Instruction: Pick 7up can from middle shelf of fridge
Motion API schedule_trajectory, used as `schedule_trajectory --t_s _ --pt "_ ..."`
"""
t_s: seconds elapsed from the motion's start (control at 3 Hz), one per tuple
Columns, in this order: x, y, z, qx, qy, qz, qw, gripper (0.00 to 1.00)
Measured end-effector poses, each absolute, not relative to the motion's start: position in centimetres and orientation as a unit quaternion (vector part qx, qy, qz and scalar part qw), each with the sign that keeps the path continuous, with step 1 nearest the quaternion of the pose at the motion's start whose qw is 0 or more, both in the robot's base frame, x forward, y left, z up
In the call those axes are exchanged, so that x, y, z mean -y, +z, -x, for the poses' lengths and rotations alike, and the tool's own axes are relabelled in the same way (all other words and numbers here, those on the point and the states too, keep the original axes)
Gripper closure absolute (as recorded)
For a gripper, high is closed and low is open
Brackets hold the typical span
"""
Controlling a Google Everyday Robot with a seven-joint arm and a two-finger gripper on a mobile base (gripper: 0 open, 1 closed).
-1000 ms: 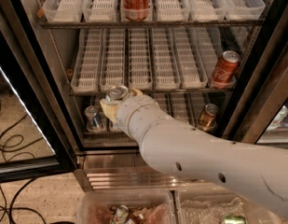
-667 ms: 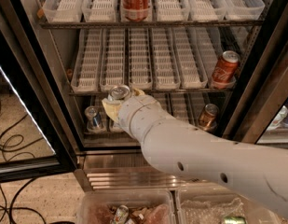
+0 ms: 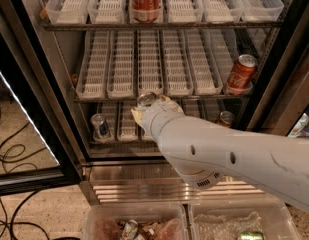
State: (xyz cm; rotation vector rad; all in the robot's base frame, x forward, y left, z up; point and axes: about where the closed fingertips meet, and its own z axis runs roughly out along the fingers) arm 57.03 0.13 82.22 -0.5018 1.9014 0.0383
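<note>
The 7up can (image 3: 145,102), pale with a silver top, sits at the end of my white arm. It hangs just in front of the front edge of the middle shelf (image 3: 94,98), a wire rack with long white slotted trays, inside the open fridge (image 3: 29,84). My gripper (image 3: 150,115) is closed around the can, and my wrist hides most of the fingers. The can is clear of the trays, left of centre.
A red cola can (image 3: 241,74) stands at the right of the middle shelf, and another (image 3: 145,1) on the shelf above. A blue-silver can (image 3: 100,127) and a further can (image 3: 225,119) stand on the lower shelf. Two clear bins (image 3: 109,214) lie below, and cables (image 3: 9,154) on the floor at left.
My gripper with the can has shifted to the right along the front of the middle shelf. The other cans have not moved.
</note>
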Motion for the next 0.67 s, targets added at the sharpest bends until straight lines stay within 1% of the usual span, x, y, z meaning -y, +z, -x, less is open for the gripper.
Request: schedule_trajectory --t_s 0.33,0.67 --pt "-0.1 82.2 -57.0 -0.805 0.016 0.213 0.554 1.0" --pt "0.9 81.4 -57.4 -0.811 -0.013 0.201 0.549 1.0"
